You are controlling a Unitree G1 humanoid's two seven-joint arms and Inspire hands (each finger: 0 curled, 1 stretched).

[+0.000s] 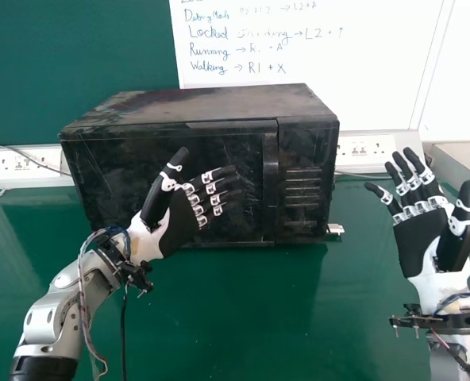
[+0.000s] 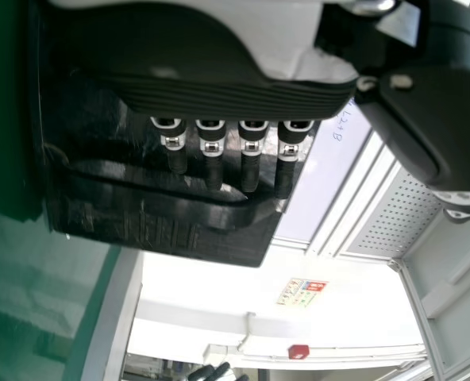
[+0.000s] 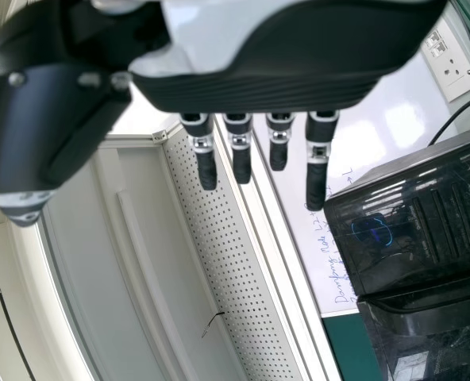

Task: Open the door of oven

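Well, our black microwave oven sits on the green table, door shut, left hand straight-fingered near the handle, right hand empty and open alongside, so hooking and pulling seemingly await us.

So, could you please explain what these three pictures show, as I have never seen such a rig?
The machine is a humanoid robot, with fingers and thumbs like a person's. One picture looks forward and down from its head; the others come from its left and right wrists. A black oven stands on a green table, its door shut. The left hand is open before the door, fingers pointing towards the handle. The right hand is open, right of the oven. Neither holds anything.
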